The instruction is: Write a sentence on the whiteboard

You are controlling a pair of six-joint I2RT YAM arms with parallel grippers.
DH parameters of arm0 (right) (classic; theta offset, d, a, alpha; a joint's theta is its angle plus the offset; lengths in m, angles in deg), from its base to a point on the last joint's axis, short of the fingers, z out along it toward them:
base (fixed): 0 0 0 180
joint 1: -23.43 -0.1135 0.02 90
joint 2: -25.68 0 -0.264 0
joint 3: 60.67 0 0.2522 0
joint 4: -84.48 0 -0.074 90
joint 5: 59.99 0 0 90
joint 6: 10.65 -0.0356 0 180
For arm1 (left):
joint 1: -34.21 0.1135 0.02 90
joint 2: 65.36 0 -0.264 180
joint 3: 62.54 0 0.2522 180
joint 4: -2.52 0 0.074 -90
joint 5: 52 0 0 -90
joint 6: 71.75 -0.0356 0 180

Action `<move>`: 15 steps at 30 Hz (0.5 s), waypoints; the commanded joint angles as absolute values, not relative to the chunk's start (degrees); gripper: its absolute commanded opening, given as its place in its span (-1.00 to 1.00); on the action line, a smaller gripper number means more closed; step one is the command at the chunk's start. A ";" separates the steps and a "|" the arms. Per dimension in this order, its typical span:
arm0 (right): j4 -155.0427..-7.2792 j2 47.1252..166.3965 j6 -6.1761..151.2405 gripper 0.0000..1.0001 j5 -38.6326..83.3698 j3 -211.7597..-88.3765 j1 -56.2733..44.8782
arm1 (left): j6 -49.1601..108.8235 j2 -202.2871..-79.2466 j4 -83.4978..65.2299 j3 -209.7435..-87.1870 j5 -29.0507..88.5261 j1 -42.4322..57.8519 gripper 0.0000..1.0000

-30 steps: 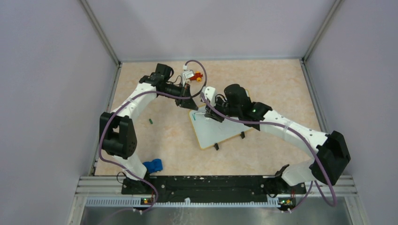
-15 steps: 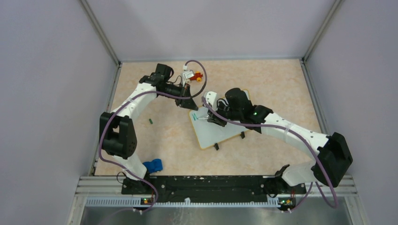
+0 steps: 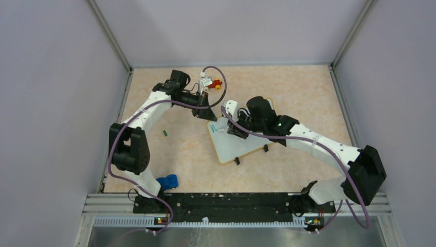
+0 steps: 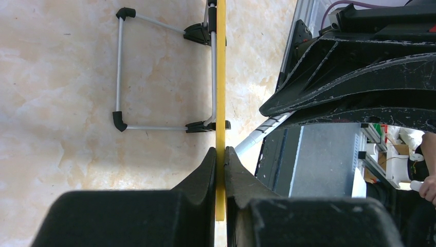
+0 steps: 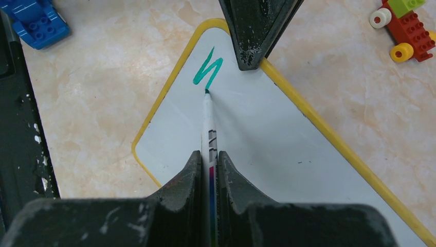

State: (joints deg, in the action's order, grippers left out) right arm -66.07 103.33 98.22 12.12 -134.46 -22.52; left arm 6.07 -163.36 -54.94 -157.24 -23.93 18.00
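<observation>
The whiteboard with its yellow rim lies tilted on the table, mid-view; it also shows in the right wrist view. My left gripper is shut on its yellow rim at the far corner. My right gripper is shut on a white marker, its green tip touching the board. The sentence is one green zigzag stroke near the board's far-left corner. The left fingers show beside the stroke.
A red and yellow toy brick car lies behind the board, also in the right wrist view. A blue toy brick lies near the left arm's base. A small green marker cap lies left of the board.
The right gripper moved slightly toward the near right with the marker a second ago, drawing the green stroke. Nothing visibly moved in the last half second.
</observation>
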 commanded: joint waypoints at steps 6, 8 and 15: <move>-67.38 103.20 98.24 -1.00 14.07 -138.63 -21.83 | 5.18 -162.64 -54.39 -156.41 -24.29 17.70 -1.00; -67.41 103.24 98.24 -1.00 14.18 -138.88 -21.77 | 5.29 -162.73 -54.31 -156.44 -24.32 17.60 -1.00; -67.05 103.89 98.51 -1.00 14.20 -140.38 -21.39 | 5.33 -163.10 -54.30 -156.75 -24.35 17.60 -1.00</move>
State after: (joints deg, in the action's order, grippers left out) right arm -65.88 103.50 98.24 13.43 -136.82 -22.11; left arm 6.09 -163.36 -54.94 -157.22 -23.95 18.00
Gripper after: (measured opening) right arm 0.096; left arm 0.091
